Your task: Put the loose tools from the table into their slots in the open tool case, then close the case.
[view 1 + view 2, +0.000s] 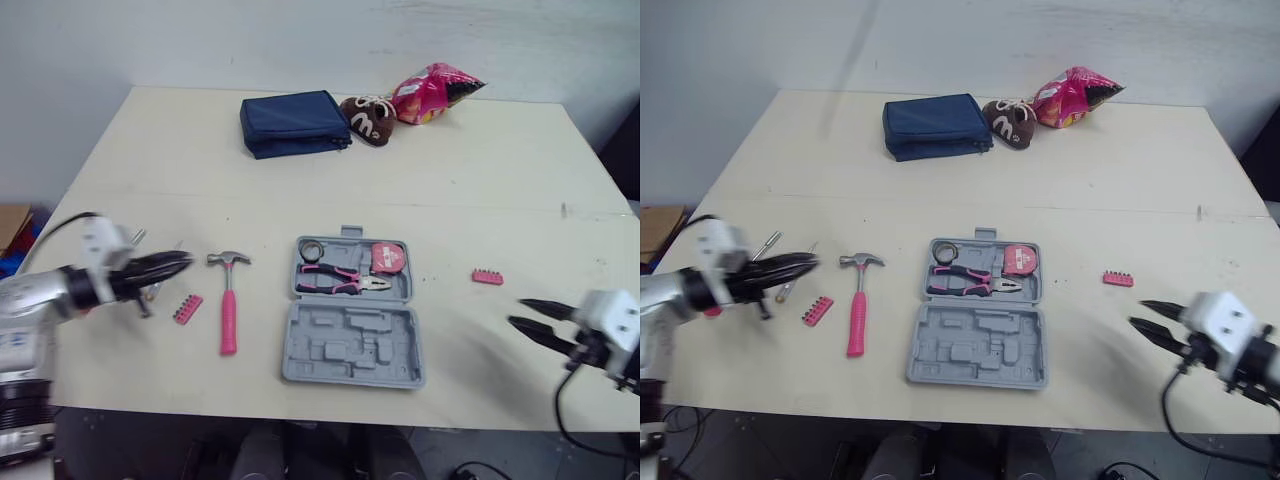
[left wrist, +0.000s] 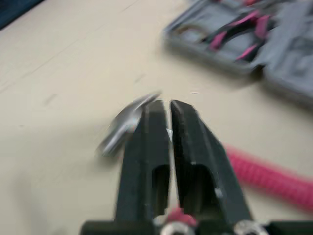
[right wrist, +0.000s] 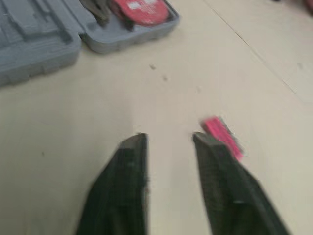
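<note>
The grey tool case (image 1: pixel 350 348) lies open at the table's middle front, with pink-handled pliers (image 1: pixel 341 282) and a pink tape measure (image 1: pixel 387 258) in its far half. Left of it lies a pink-handled hammer (image 1: pixel 229 318), a pink bit strip (image 1: pixel 187 308) and two screwdrivers. A second pink bit strip (image 1: pixel 487 277) lies right of the case. My left gripper (image 1: pixel 180 265) is shut, its tips just left of the hammer head (image 2: pixel 128 121). My right gripper (image 3: pixel 168 139) is open and empty, close to the right bit strip (image 3: pixel 222 137).
At the back of the table lie a dark blue pouch (image 1: pixel 294 122), a brown plush toy (image 1: pixel 368 117) and a pink snack bag (image 1: pixel 432 92). The table's front edge runs just below the case.
</note>
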